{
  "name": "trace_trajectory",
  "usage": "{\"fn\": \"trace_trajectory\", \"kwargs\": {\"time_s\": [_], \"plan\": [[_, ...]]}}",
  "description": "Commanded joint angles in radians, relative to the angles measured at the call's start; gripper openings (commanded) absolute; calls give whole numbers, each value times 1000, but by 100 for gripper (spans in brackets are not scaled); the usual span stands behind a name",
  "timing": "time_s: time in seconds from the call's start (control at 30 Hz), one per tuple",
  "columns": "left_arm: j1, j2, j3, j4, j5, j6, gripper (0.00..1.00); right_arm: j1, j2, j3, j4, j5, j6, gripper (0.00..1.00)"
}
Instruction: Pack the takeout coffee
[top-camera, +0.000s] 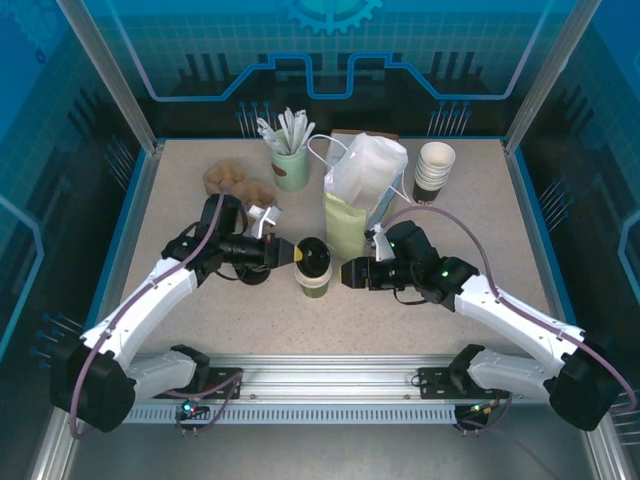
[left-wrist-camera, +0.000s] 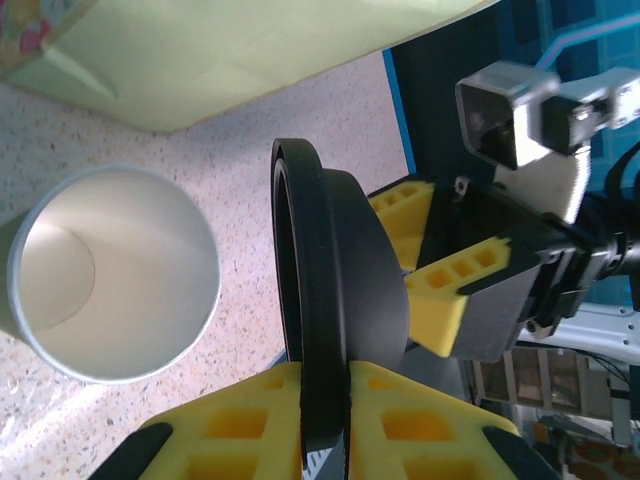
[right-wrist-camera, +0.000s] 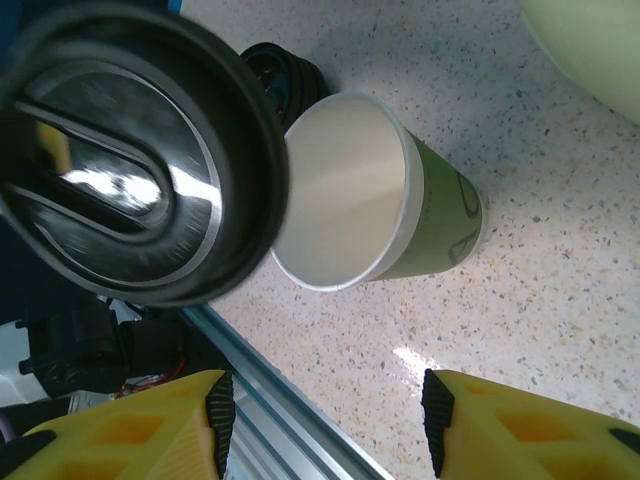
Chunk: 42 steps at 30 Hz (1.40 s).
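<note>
The coffee cup (right-wrist-camera: 390, 195) stands upright and uncovered on the counter (top-camera: 200, 320), between the two arms. Just above it, the left hand (left-wrist-camera: 325, 372) is clenched on the rim of the black lid (left-wrist-camera: 330, 290), holding it at a slight tilt. The right hand (right-wrist-camera: 325, 400) is released, its fingers spread beside the lid. Beyond stands the paper bag (top-camera: 348, 228). As I judge it, both capping and bagging are not yet done.
</note>
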Motion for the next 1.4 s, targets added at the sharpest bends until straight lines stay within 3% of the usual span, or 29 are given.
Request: {"fn": "trace_trajectory", "kwargs": {"time_s": [0.0,0.63,1.37], "plan": [[14,18,-44,58,56,-51,16,12,16,-12,69,19,17,54],[82,134,-140,241,157,-119,17,18,110,-9,135,-6,57,59],[84,199,-166,240,122,-78,32,22,177,-16,167,-2,116,59]]}}
